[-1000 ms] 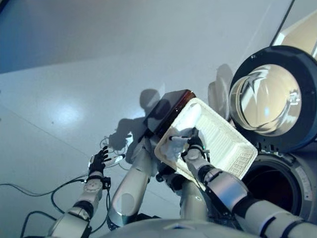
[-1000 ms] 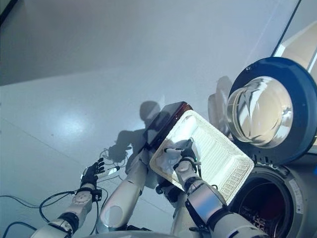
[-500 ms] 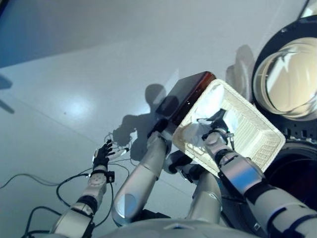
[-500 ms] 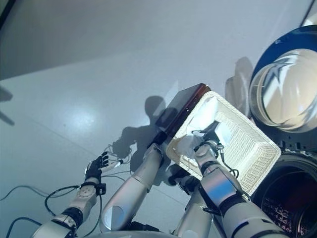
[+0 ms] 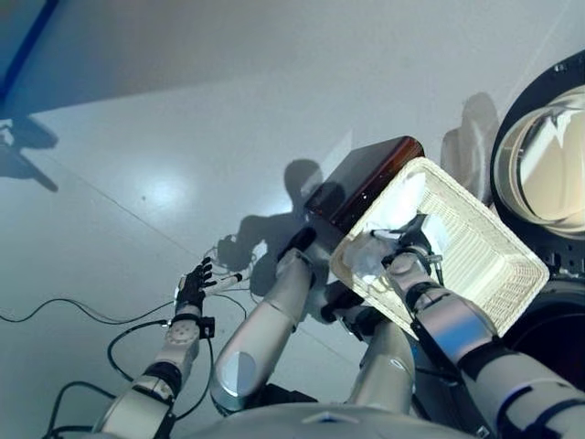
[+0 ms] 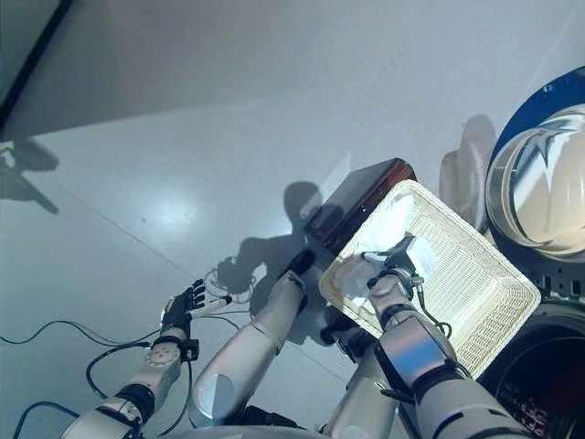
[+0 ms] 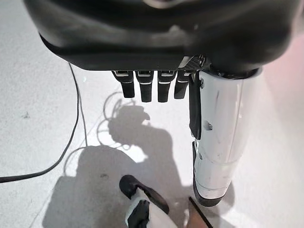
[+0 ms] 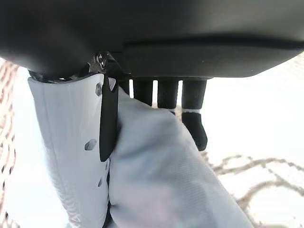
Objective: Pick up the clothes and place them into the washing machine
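A white woven basket [image 5: 480, 261] rests tilted on a dark brown box [image 5: 364, 176], beside the washing machine. Pale bluish-white cloth [image 5: 364, 260] lies bunched in the basket's near corner. My right hand [image 5: 409, 259] reaches into the basket and is shut on that cloth. In the right wrist view the cloth [image 8: 161, 175] fills the space between the white-covered thumb [image 8: 71, 147] and the curled fingers [image 8: 194, 124]. My left hand [image 5: 193, 287] hangs low over the floor, open, holding nothing.
The washing machine's round door [image 5: 548, 160] stands swung open at the far right. Its dark drum opening [image 6: 539, 398] shows just below the basket. Pale grey floor [image 5: 183, 119] spreads to the left.
The camera has swung, so the whole scene has slid rightward. My right hand stays in the basket's near corner on the cloth. The left hand has moved a little sideways.
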You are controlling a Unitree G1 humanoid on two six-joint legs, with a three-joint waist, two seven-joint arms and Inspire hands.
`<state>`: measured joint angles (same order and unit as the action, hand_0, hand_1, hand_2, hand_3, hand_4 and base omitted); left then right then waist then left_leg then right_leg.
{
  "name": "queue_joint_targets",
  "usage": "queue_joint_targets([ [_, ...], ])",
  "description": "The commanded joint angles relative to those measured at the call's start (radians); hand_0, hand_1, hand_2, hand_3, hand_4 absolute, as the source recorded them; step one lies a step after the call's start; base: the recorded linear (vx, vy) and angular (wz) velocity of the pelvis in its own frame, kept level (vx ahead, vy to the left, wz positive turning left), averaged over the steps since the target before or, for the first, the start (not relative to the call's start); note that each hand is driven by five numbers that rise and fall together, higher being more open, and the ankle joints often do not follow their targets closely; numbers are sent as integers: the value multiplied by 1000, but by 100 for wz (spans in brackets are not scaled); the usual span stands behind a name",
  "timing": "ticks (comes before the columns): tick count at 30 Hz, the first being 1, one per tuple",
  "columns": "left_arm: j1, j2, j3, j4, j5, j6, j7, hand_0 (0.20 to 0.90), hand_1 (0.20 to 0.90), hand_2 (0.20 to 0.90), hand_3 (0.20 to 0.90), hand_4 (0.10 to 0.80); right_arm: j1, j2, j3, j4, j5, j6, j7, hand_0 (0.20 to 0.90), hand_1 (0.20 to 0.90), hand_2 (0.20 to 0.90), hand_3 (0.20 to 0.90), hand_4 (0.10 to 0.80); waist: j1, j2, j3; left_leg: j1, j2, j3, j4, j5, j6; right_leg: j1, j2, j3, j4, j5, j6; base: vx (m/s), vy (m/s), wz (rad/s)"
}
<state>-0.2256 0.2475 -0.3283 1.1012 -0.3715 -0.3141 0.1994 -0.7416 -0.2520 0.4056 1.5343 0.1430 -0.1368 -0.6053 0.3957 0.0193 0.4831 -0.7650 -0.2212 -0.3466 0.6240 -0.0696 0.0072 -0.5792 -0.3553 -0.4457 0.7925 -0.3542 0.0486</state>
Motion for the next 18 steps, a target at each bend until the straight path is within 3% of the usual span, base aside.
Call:
queue_joint_targets([
  [1,79,19,1,-17,31,-41,9,900,900,900,900,800,62,-15,-75,12,-22,-20,12,200,200,200,200,300,-1,25,-1,51,0,55,-155,45,5,71,0,34,-108,139,27,22,-18,-17],
  [10,129,15,29,7,33,-44,-15,900,900,900,900,800,139,-139,-195,12,51,-45,48,200,200,200,200,300,-67,15,-84,183,47,116,-324,99,-15,172,54,71,-316,215,39,10,15,-23],
  [11,147,7,31,11,28,-45,-23,900,900,900,900,800,151,-156,-213,16,59,-46,55,200,200,200,200,300,-77,28,-101,204,61,130,-367,143,-15,181,70,70,-374,266,33,-54,89,-47],
  [18,179,-33,34,63,2,-52,-45,900,900,900,900,800,185,-204,-351,-9,241,-114,112,200,200,200,200,300,-156,53,-157,293,104,207,-454,157,-24,230,99,141,-521,333,58,4,49,-55],
])
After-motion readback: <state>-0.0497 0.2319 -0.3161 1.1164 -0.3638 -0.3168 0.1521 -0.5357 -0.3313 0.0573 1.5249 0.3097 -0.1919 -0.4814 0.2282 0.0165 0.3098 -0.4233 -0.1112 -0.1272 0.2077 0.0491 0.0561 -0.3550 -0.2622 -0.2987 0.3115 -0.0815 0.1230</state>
